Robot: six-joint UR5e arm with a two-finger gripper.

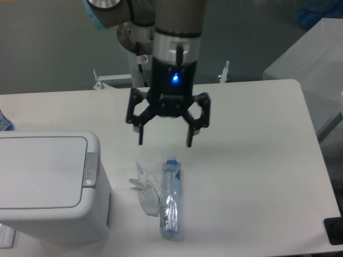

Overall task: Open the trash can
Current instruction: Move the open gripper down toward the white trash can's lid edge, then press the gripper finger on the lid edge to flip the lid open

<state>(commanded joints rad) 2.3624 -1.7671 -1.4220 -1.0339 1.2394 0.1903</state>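
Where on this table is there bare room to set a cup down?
Bare: the table right of the bottle, out to its right edge. Crowded: trash can, crumpled wrapper and bottle sit close together, front left, below the open pincer.

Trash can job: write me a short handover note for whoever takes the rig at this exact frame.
End effector: open, empty, in the air above the table, near the cap end of the bottle. It touches nothing.
Trash can: at the table's left front, lid flat and shut, grey latch strip on its right rim.
Bottle: lying on its side to the right of the can, with a crumpled clear wrapper beside it.
Done: nothing on the can itself.
Left: bring the end effector to the latch side of the lid and open it.
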